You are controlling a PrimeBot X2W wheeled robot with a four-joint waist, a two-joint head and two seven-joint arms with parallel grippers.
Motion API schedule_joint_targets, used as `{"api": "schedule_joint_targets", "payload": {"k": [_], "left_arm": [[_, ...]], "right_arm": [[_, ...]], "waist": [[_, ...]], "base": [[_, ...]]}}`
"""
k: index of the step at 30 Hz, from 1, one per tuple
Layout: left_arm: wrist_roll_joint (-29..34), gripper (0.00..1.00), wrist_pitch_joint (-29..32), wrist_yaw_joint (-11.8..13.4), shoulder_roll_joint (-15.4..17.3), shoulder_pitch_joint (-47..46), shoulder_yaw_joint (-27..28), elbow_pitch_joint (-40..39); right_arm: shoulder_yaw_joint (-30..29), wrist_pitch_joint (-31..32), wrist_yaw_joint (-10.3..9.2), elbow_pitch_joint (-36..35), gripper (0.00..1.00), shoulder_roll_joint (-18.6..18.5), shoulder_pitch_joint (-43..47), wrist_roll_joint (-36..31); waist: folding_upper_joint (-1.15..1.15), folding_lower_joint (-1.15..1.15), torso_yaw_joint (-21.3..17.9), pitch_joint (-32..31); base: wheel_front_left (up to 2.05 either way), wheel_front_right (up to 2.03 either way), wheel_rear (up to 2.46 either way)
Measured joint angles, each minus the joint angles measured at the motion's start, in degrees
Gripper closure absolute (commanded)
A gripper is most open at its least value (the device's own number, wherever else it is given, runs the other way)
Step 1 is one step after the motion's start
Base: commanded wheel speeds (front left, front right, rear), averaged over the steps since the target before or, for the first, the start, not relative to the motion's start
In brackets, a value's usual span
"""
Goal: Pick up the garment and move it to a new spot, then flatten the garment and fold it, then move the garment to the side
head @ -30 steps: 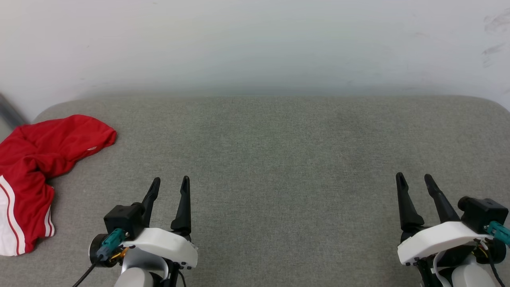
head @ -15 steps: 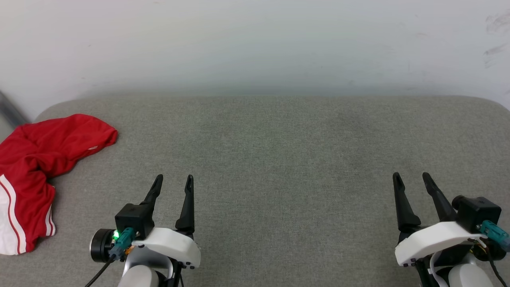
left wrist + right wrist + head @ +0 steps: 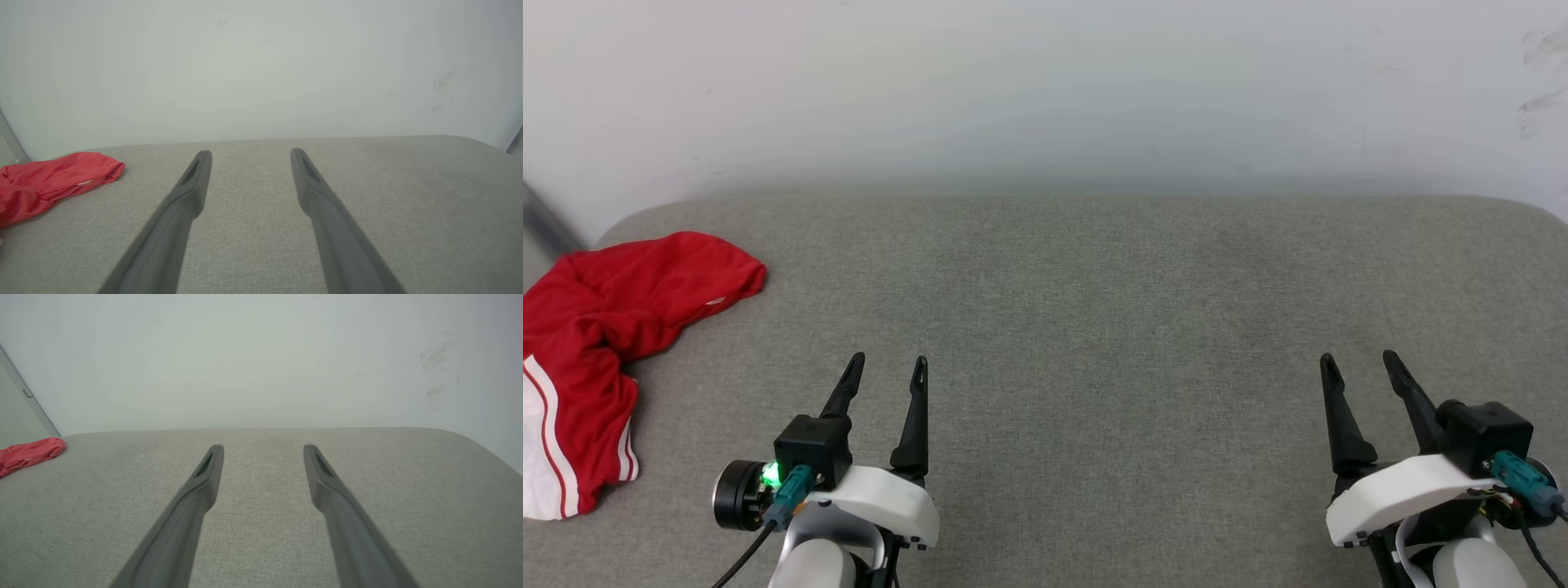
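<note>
The garment [image 3: 600, 335], a red T-shirt with a white striped sleeve, lies crumpled at the far left edge of the grey cushioned surface [image 3: 1094, 327]. It also appears at the left of the left wrist view as the garment [image 3: 49, 181] and far left in the right wrist view as the garment [image 3: 28, 453]. My left gripper [image 3: 888, 366] stands open at the lower left, well to the right of the shirt, nothing between its fingers. My right gripper [image 3: 1357, 363] is open at the lower right, far from the shirt. Both hover over bare fabric.
A pale wall [image 3: 1045, 90] rises behind the cushioned surface. The surface has rounded far corners, and its left edge runs under the shirt. A grey strip [image 3: 543, 220] shows by the wall at the far left.
Both grippers have shifted slightly: the left one moved a little right and forward, the right one a little left. The shirt lies where it was.
</note>
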Motion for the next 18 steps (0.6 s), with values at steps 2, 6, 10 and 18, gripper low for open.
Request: {"api": "schedule_joint_targets", "payload": {"k": [2,6,10,18], "left_arm": [[0.58,0.00,-0.25,-0.09,-0.09,-0.12,0.04,0.26],[1.52,0.00,-0.57,-0.09,-0.20,-0.29,0.32,0.67],[-0.04,0.00,-0.73,0.21,-0.42,-0.64,2.04,0.80],[-0.67,0.00,-0.73,0.66,-0.57,-1.09,4.34,0.14]], "right_arm": [[0.16,-0.21,0.01,0.19,0.00,0.00,-0.01,-0.46],[0.30,-0.51,0.08,0.35,0.00,0.00,-0.11,-1.61],[0.41,-0.67,0.08,-0.29,0.00,-0.01,-0.67,-2.07],[1.91,-0.12,0.08,-2.58,0.00,-0.01,-0.73,-2.40]], "waist": [[0.00,0.00,0.07,-0.02],[0.00,0.00,0.46,0.08],[0.00,0.00,2.33,0.67],[0.00,0.00,7.78,1.69]], "base": [[0.00,0.00,0.00],[0.00,0.00,0.00],[0.00,0.00,0.00],[0.00,0.00,0.00]]}}
